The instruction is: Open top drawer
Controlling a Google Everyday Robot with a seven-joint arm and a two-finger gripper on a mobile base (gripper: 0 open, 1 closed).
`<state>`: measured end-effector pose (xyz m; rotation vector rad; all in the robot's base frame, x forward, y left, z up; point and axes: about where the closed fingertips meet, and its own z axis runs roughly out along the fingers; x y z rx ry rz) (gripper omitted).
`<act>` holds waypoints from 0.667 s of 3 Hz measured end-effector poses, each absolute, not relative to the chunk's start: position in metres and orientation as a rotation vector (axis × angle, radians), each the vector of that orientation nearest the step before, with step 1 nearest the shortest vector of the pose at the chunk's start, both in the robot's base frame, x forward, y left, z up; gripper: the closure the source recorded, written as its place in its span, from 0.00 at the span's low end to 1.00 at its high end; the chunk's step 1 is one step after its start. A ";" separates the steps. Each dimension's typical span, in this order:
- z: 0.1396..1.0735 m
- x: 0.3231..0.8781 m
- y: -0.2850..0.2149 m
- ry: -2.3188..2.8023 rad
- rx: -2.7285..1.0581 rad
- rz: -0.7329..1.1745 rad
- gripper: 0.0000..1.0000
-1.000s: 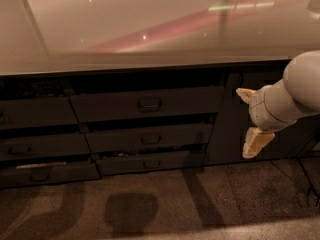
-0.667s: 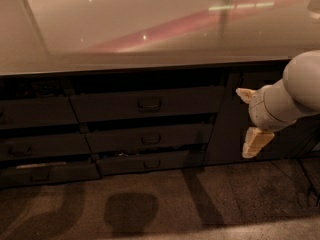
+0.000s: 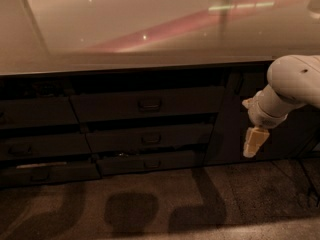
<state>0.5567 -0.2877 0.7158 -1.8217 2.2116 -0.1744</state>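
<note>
The wide dark grey top drawer (image 3: 146, 110) is judged not yet pulled out; the cream-tipped white gripper (image 3: 254, 142) is held well right of it, nothing grasped, its fingers wide open

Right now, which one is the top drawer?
Under the long shiny counter, left of the hanging pincer, sit stacked dark drawers. The top drawer is the highest front beside the plain door, wider and taller than those below it.
</note>
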 end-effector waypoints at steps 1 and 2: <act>0.669 0.582 -0.319 2.334 -1.768 -0.059 0.00; 0.641 0.597 -0.335 2.397 -1.736 0.013 0.00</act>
